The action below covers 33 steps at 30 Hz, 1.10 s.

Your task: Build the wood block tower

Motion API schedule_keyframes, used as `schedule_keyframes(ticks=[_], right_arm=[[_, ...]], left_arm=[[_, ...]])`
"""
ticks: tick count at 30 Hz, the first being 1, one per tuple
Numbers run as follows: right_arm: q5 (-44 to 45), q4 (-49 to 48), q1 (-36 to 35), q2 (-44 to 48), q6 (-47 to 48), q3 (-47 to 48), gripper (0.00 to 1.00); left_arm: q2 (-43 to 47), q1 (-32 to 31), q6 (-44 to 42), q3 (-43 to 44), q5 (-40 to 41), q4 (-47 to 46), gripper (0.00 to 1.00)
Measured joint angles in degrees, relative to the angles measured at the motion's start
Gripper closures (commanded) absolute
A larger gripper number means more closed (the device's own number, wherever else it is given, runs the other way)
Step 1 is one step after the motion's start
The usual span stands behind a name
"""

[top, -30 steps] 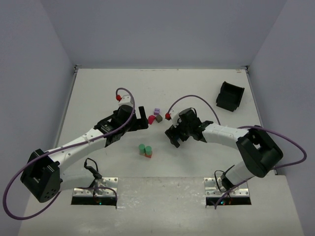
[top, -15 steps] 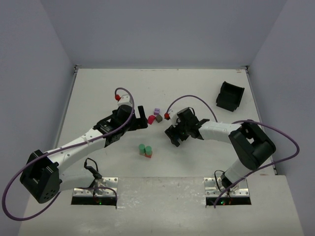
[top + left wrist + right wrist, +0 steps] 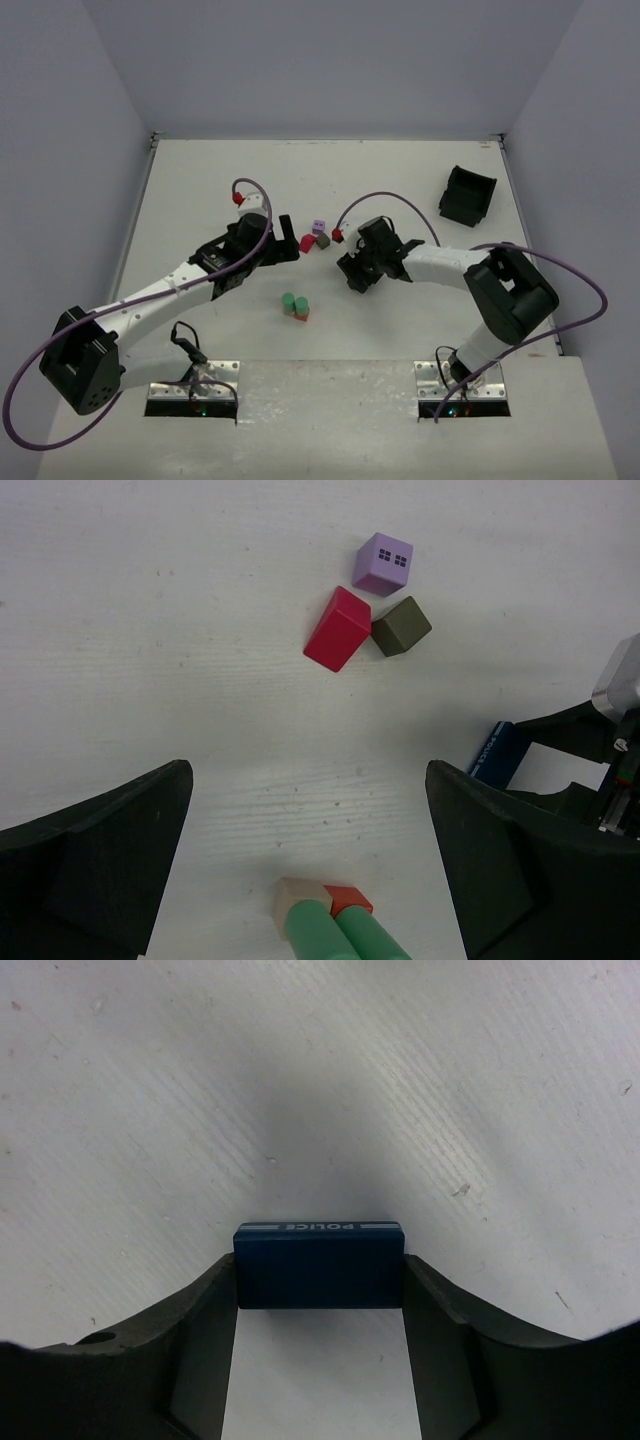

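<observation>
Looks like the grab step: right hand (image 3: pixel 320 1295) clamped on blue block (image 3: pixel 319 1260), left hand (image 3: pixel 308 800) spread wide. Next, probably: lift, carry over, set squarely on tower (image 3: pixel 295 306).

On the tabletop (image 3: pixel 200 180), near its middle, a cube (image 3: pixel 382 563) lies farthest back. A long block (image 3: pixel 338 628) sits just before it, with a small cube (image 3: pixel 401 626) touching its right side. Nearer the arms, two cylinders (image 3: pixel 294 302) stand side by side on two base blocks (image 3: pixel 300 900). The left pincer (image 3: pixel 291 240) is left of the cluster. The right pincer (image 3: pixel 352 272), right of it, has a flat block (image 3: pixel 320 1265) between its fingers. A bin (image 3: pixel 468 195) sits back right.
</observation>
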<state>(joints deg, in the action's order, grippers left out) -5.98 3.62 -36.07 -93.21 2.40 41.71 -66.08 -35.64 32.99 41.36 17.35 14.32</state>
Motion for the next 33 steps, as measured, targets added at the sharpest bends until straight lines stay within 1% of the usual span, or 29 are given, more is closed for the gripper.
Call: schedule_keyframes(ticks=[5, 9, 12, 15, 18, 21, 23, 25, 28, 31, 33], right_arm=[[-2.2, 0.5, 0.0, 4.2, 2.7, 0.2, 0.68], [-3.5, 1.5, 0.0, 6.8, 3.0, 3.2, 0.68], [-7.1, 1.0, 0.1, 9.9, 4.0, 3.6, 0.68], [-13.7, 1.1, 0.2, 12.4, 9.5, 3.9, 0.68], [-22.1, 4.5, 0.2, 13.0, 18.5, 6.7, 0.68], [-30.7, 11.5, -0.3, 12.7, 29.5, 12.0, 0.69], [-34.1, 15.7, -1.5, 11.8, 35.7, 16.4, 0.68], [-36.3, 20.3, -3.1, 10.8, 42.2, 20.3, 0.66], [-37.5, 28.8, -6.3, 9.3, 54.7, 24.1, 0.64], [-36.7, 41.7, -10.7, 5.5, 69.8, 28.9, 0.65], [-36.2, 49.6, -13.1, 1.6, 78.0, 33.5, 0.65]], left_arm=[[1.3, 0.0, 0.1, 0.0, 0.2, 0.5, 0.0], [4.0, 0.0, 0.9, -0.7, 1.3, 1.3, 0.0], [6.9, 0.0, 1.7, -2.1, 1.8, 1.9, 0.0], [9.5, 0.0, 2.3, -3.5, 1.9, 2.9, 0.0], [11.3, 0.0, 2.8, -4.0, 2.0, 4.2, 0.0], [13.0, 0.0, 3.3, -4.6, 2.0, 4.7, 0.0], [13.9, 0.0, 3.4, -5.3, 2.3, 5.2, 0.0], [14.6, 0.0, 3.5, -6.0, 2.8, 5.8, 0.0], [15.1, 0.0, 3.5, -6.5, 3.1, 6.6, 0.0], [15.8, 0.0, 3.6, -6.5, 3.4, 8.0, 0.0], [16.6, 0.0, 3.9, -6.6, 4.0, 9.0, 0.0]])
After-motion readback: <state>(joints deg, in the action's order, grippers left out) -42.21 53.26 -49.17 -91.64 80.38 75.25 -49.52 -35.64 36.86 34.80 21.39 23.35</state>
